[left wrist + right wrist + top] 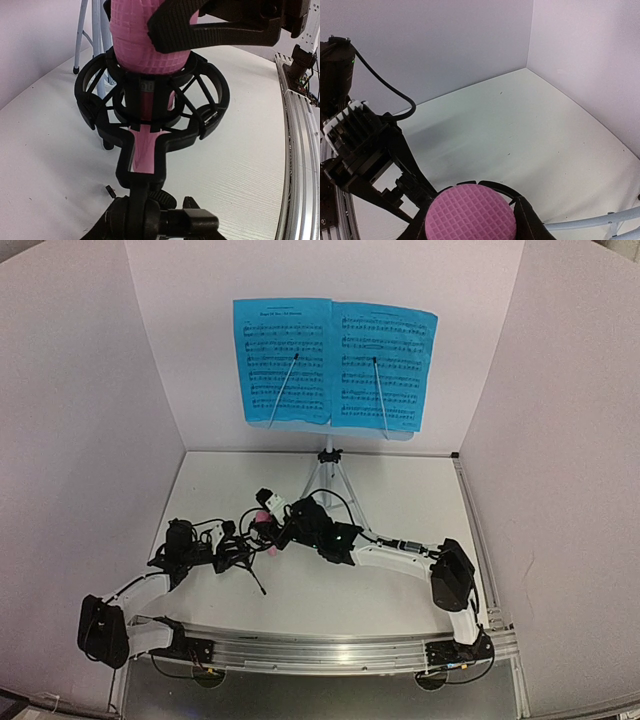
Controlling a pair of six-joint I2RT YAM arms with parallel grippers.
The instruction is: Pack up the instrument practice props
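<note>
The pink microphone (261,517) (142,45) stands upright in the ring holder of the black mic stand (240,558) (150,107) at the table's middle left. My right gripper (272,530) (472,225) is shut on the microphone's gridded head (470,212), one finger on each side. My left gripper (222,548) (150,220) holds the stand low down, at its pivot joint, its fingers mostly hidden. At the back, the music stand (328,475) on its silver tripod carries two blue sheet-music pages (283,360) (385,365).
White walls close in the table on the left, back and right. A silver rail (330,650) (300,150) runs along the near edge. The music stand's tripod legs (82,30) (590,222) spread just behind the microphone. A black cable (385,85) hangs from the left arm.
</note>
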